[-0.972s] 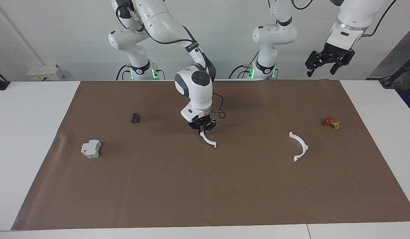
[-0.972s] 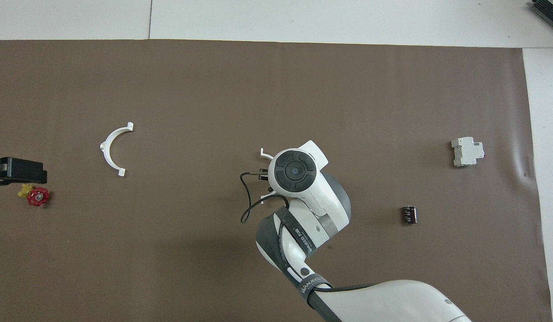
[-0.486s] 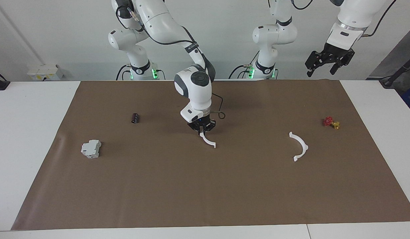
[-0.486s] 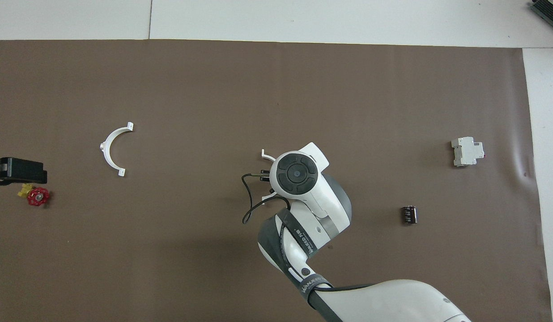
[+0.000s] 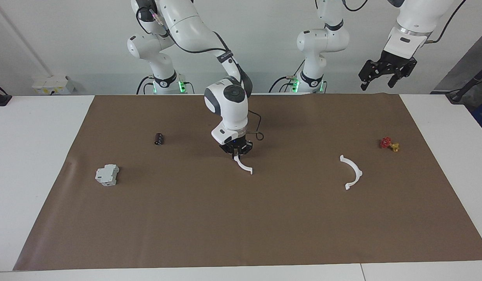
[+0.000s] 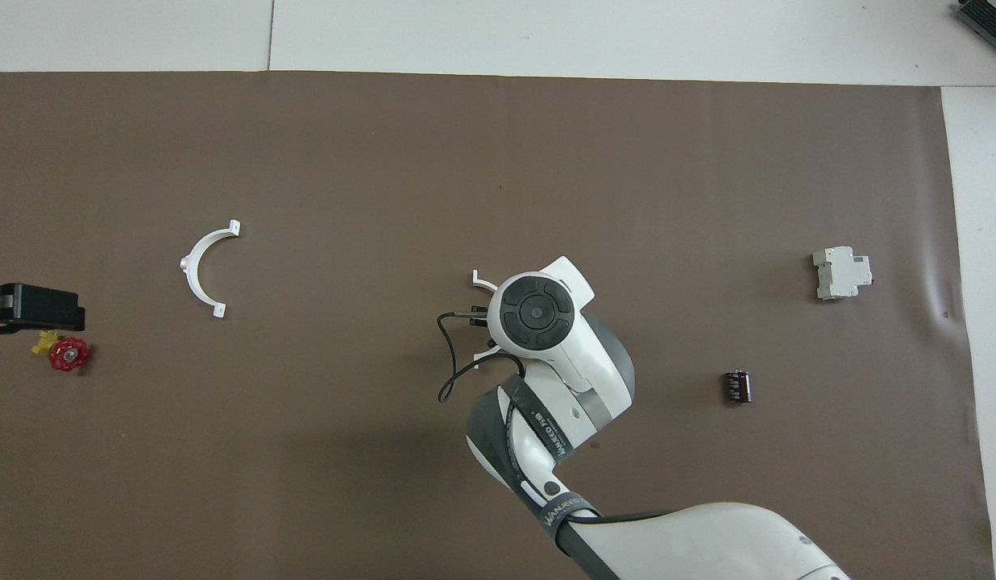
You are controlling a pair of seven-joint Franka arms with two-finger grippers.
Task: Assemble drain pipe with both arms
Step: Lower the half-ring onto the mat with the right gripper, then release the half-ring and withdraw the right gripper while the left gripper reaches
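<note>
Down at mid-mat (image 5: 186,218), clamped with the right gripper (image 5: 236,151) on the middle of the first half-ring (image 5: 245,166). Shifted only a hair over the last second, lower tip at the mat. Still waiting high with the left gripper (image 5: 386,74), fingers spread. Second half-ring (image 5: 353,172) well apart toward the left arm's end, so no joining yet.

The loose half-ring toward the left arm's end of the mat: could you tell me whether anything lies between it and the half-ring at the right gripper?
Nothing visible does. Only bare brown mat separates the loose half-ring from the half-ring at the right gripper. The red-and-yellow valve lies off that line, and the left gripper waits high above the mat's edge.
</note>
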